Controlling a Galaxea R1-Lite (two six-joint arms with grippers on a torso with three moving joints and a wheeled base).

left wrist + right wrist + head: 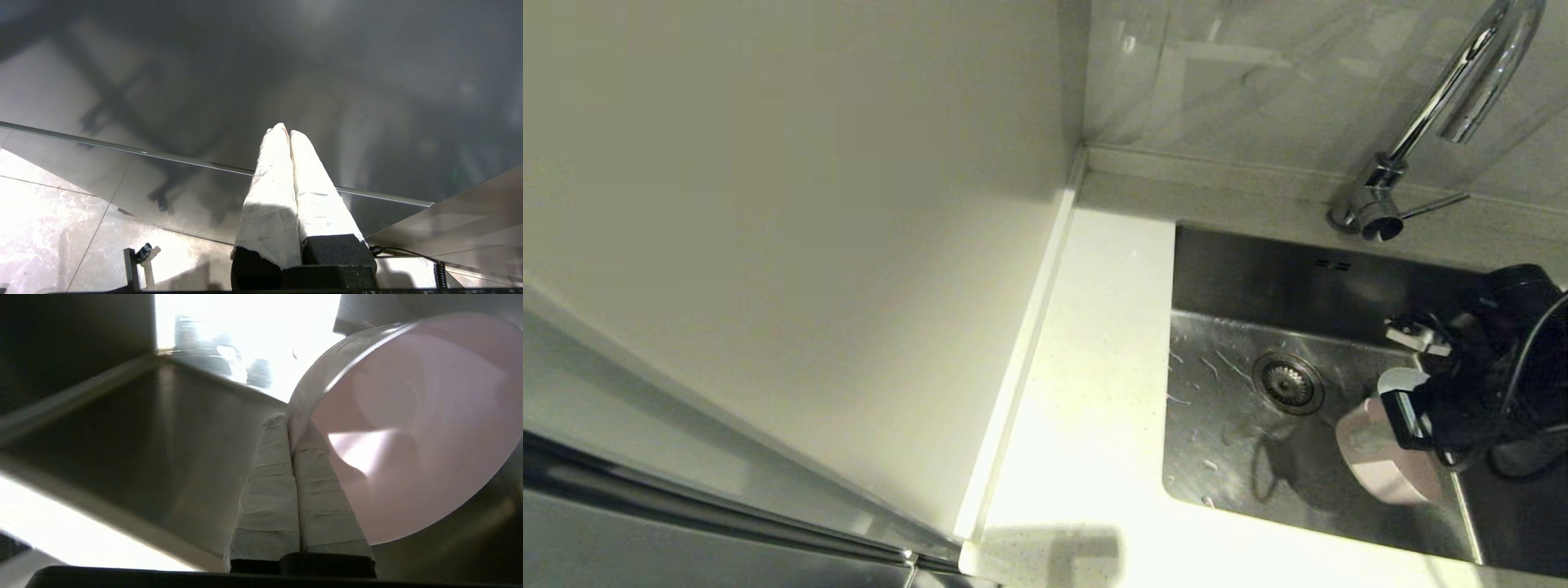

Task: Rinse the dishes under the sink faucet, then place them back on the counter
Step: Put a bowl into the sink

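Right hand (pixel 291 428) pinched the pink bowl's (pixel 1380 461) rim over the sink (pixel 1241 441); faucet (pixel 1445 106) dry, rinsing not started yet.

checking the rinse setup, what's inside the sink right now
Inside the sink: the round drain strainer, water droplets, and the pink bowl, tipped on its side and pinched at its rim by the right gripper. The arm covers the basin's right side, so anything there is hidden.

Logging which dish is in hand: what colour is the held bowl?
Pale pink bowl, clearest in the right wrist view.
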